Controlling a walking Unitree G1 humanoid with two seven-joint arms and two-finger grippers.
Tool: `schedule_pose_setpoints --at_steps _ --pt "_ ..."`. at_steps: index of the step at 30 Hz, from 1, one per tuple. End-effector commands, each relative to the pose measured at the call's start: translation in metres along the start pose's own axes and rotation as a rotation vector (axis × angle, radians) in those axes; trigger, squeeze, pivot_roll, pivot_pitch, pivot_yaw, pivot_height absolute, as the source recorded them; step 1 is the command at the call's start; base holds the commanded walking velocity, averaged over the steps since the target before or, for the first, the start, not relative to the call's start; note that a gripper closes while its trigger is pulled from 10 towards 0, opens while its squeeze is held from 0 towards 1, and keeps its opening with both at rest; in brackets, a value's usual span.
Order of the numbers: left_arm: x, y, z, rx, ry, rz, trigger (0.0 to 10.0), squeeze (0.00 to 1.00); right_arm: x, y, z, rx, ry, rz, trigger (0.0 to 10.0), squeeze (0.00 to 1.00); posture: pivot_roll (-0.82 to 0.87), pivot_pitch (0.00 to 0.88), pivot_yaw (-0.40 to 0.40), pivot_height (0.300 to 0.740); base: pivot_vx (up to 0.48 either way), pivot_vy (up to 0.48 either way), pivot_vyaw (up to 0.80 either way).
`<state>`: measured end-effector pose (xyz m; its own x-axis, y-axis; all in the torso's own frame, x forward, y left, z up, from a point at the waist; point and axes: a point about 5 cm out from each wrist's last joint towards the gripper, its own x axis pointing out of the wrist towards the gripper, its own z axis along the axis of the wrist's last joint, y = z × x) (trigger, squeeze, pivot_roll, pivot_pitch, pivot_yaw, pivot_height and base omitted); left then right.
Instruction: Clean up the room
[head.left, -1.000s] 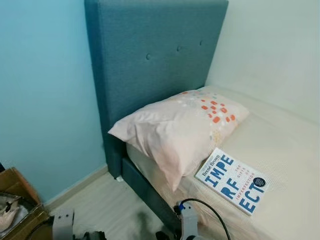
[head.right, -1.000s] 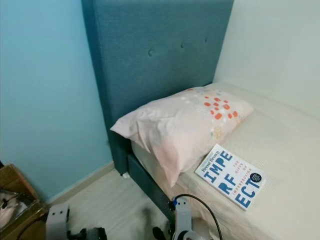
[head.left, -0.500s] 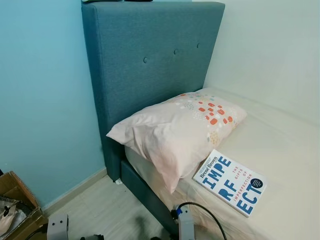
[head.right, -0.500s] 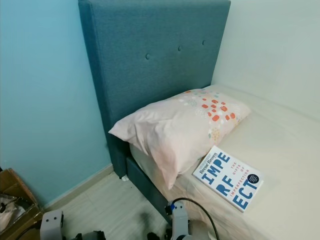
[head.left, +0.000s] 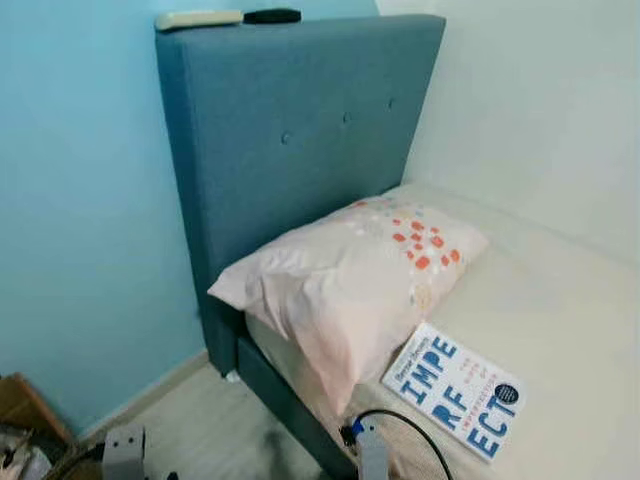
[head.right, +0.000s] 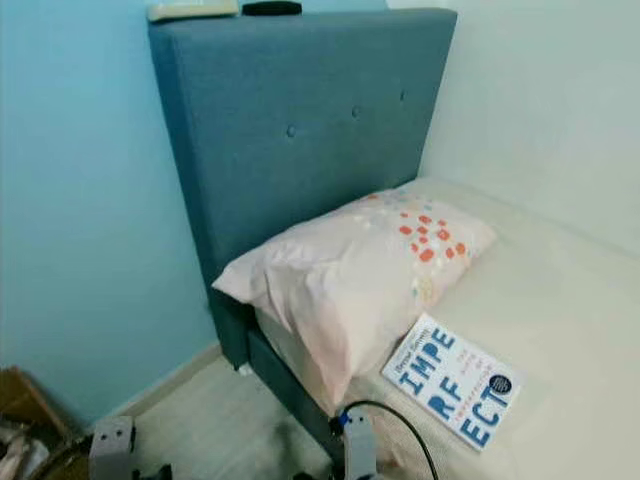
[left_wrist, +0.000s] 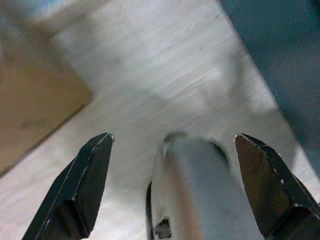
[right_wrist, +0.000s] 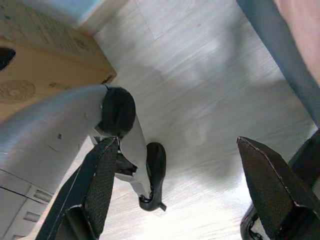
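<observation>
The book (head.left: 453, 391) lies flat near the bed's (head.left: 560, 330) front edge, just beside the pillow (head.left: 350, 283), which overhangs that edge. Both the left gripper (left_wrist: 170, 185) and right gripper (right_wrist: 175, 190) hang over the floor (right_wrist: 200, 100), fingers apart and empty. A careless reach could nudge the book off, or drag the pillow down.

I see a bright room with soft, even light. The head views are a bit fuzzy; the words on the book (head.left: 453, 391) look smeared. A soft shadow lies on the floor (head.left: 215, 425) by the bed. My left wrist view is blurry, the right one sharper, with pale shine on the floorboards.
</observation>
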<state>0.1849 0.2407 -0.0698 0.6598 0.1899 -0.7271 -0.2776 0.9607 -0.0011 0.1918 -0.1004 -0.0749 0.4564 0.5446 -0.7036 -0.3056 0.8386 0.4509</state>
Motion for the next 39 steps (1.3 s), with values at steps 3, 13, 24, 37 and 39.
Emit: schedule_pose_setpoints --at_steps 3,13,24,37,39 --pt "0.001 -0.007 -0.004 0.008 0.035 -0.022 10.0 0.00 -0.001 -0.001 -0.002 -0.006 0.013 0.001 10.0 0.00 0.10 0.000 -0.122 0.650 -0.160 0.000 0.00" --pt "-0.002 0.000 -0.009 0.017 0.052 -0.002 10.0 0.00 0.000 0.000 -0.004 -0.005 0.019 0.006 10.0 0.00 0.10 0.000 -0.119 0.684 -0.433 0.000 0.00" --pt "-0.003 -0.002 -0.017 0.028 0.073 -0.003 10.0 0.00 -0.004 -0.009 -0.011 -0.018 0.048 -0.106 10.0 0.00 0.09 0.000 -0.121 0.703 0.000 0.000 0.00" --pt "-0.003 -0.009 -0.018 0.063 0.086 -0.025 10.0 0.00 -0.010 -0.017 -0.013 0.021 0.027 -0.091 10.0 0.00 0.06 0.000 -0.112 0.722 0.000 0.000 0.00" --pt "-0.002 -0.011 -0.016 0.046 0.084 -0.029 10.0 0.00 -0.010 -0.018 -0.014 0.016 0.033 -0.099 10.0 0.00 0.06 0.000 -0.111 0.727 0.000 0.000 0.00"
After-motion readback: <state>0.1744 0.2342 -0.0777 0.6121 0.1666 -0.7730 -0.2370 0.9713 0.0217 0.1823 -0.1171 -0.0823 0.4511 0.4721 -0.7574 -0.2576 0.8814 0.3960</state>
